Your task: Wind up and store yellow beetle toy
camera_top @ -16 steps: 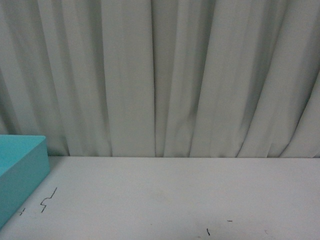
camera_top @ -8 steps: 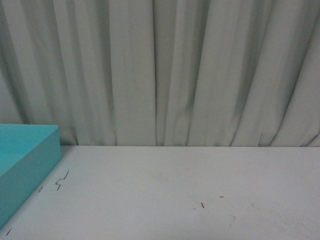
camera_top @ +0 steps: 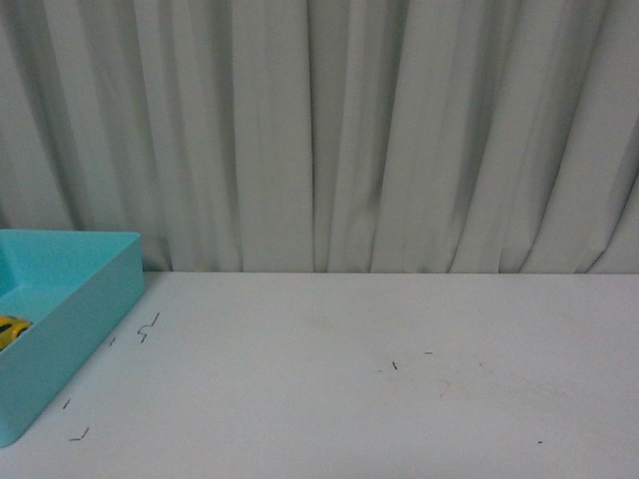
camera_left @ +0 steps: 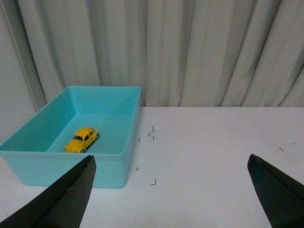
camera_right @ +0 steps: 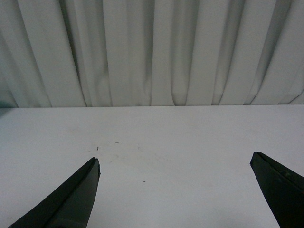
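Note:
The yellow beetle toy (camera_left: pixel 82 139) sits on its wheels on the floor of a turquoise bin (camera_left: pixel 116 164) in the left wrist view. A sliver of the toy (camera_top: pixel 12 330) shows inside the bin (camera_top: pixel 90 317) at the far left of the front view. My left gripper (camera_left: pixel 171 164) is open and empty, back from the bin and above the white table, its dark fingers (camera_left: pixel 71 190) spread wide. My right gripper (camera_right: pixel 175 164) is open and empty over bare table, with nothing between its fingers (camera_right: pixel 78 192). Neither arm shows in the front view.
A white table (camera_top: pixel 379 389) with small dark pen marks (camera_top: pixel 148 326) runs back to a pale pleated curtain (camera_top: pixel 329 130). A pale wall panel (camera_left: pixel 14 85) stands beside the bin in the left wrist view.
The front view has tilted and turned: the table edge sits higher, the bin has come further into view, and the toy inside it now shows.

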Robot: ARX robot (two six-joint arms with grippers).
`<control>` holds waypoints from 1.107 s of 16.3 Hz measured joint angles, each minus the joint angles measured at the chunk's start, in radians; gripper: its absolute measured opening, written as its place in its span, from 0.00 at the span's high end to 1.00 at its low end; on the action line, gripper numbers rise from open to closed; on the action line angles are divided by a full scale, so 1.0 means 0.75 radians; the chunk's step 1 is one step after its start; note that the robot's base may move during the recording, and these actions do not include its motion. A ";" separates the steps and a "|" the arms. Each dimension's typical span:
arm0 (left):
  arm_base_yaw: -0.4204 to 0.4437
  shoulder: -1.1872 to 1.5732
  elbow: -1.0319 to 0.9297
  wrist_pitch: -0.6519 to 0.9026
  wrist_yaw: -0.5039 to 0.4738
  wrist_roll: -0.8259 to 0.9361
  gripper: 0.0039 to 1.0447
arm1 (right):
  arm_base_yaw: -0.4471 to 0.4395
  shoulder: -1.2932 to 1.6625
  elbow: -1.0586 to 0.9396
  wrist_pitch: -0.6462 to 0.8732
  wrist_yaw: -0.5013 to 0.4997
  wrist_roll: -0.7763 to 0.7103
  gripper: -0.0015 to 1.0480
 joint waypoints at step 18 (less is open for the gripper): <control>0.000 0.001 0.000 0.000 0.000 0.000 0.06 | 0.000 0.000 0.000 0.001 0.000 0.001 0.06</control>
